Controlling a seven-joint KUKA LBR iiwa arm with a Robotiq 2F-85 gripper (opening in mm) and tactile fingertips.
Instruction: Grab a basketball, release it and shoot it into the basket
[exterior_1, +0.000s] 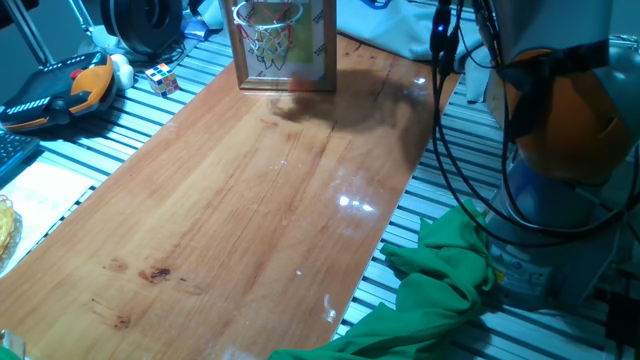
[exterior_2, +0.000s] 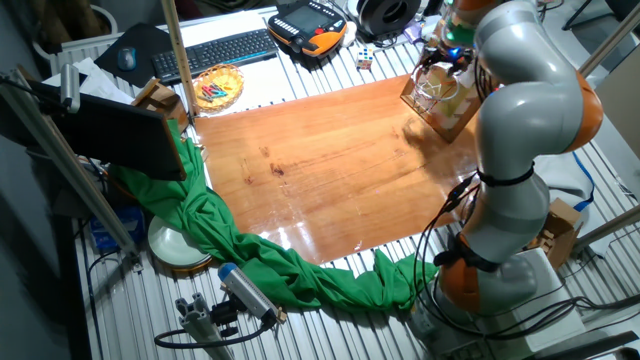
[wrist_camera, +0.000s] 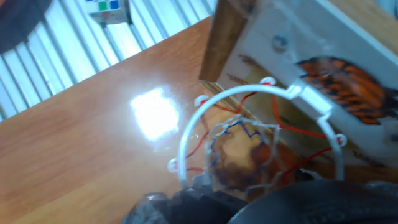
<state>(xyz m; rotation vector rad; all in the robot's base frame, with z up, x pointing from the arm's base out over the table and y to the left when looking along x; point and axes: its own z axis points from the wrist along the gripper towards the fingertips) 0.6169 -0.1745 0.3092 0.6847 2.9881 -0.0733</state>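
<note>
I see the basket upright at the far end of the wooden surface, a puzzle cube left of it, green cloth at the right edge.

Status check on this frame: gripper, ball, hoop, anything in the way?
Gripper above the basket, fingers out of clear view, state unreadable. Basketball not clearly visible in any view. Rim and net straight below the hand camera. Puzzle cube off the board, no obstruction.

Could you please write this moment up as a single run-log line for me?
phase: over hoop | basket: upright at far end of table | hand view: looks down through rim | basketball: not visible | gripper: jaw state unclear
</note>
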